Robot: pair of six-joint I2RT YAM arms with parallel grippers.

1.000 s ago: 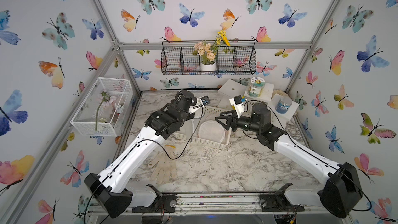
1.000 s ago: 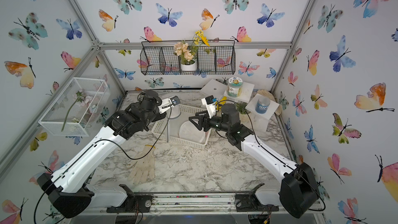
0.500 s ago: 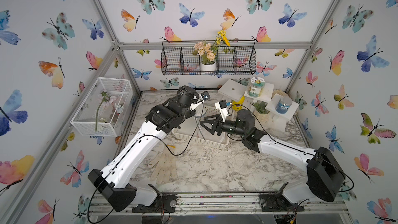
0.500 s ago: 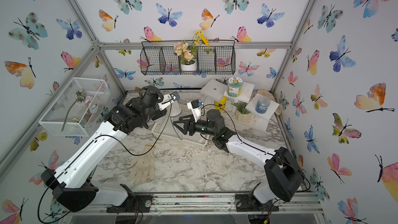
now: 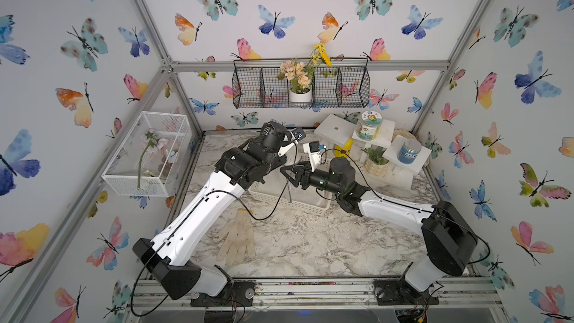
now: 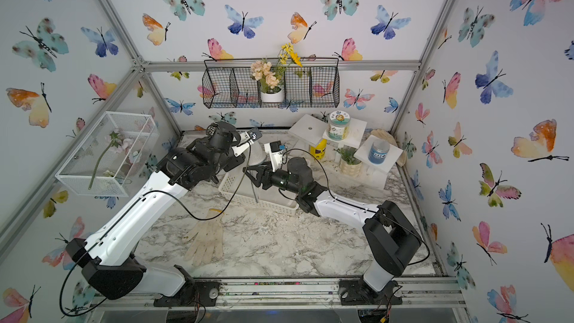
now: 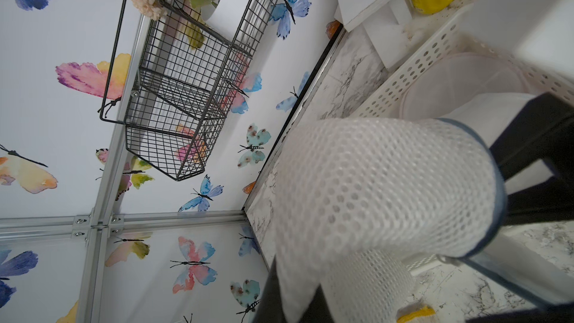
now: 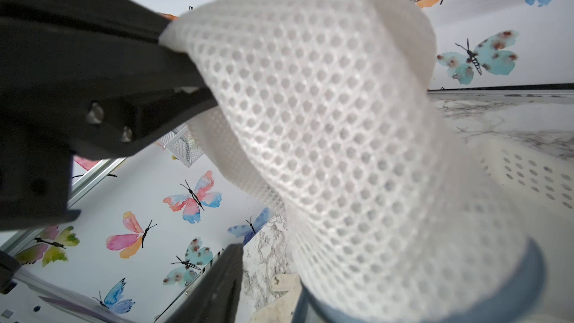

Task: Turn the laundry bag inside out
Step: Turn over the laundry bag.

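One laundry bag (image 7: pixel 382 181) opens toward the right tool (image 5: pixel 288 174).

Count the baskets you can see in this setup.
3. A black wire basket hangs on the back wall. A white wire basket is fixed to the left wall. A white perforated plastic basket sits on the table, partly hidden. No others show.

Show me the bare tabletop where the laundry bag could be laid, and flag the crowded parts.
Bare: the marble tabletop at the front, bordered by the work glove, the perforated basket and the right arm. Crowded: the back right corner with white stands, jars and potted plant, and the basket, with the left arm above it.
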